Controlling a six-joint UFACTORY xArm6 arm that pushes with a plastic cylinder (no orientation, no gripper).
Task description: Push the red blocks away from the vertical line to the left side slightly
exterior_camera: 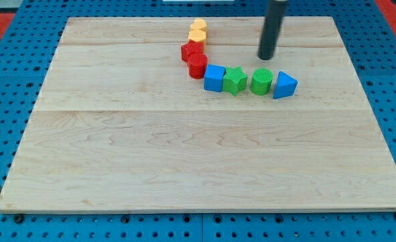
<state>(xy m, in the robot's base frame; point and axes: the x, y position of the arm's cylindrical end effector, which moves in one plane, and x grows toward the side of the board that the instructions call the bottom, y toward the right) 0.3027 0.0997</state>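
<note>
Two red blocks sit near the top middle of the board: one red block (189, 50) and a red cylinder-like block (198, 65) just below and right of it, touching. Above them stand two yellow blocks (198, 31), stacked in a line up the view. My tip (266, 57) is at the view's upper right of the reds, about a hundred pixels to their right, just behind the green cylinder (261, 81). It touches no block.
A row runs right from the reds: a blue cube (214, 77), a green star-like block (234, 81), the green cylinder and a blue triangular block (284, 85). The wooden board (184, 161) lies on a blue pegboard.
</note>
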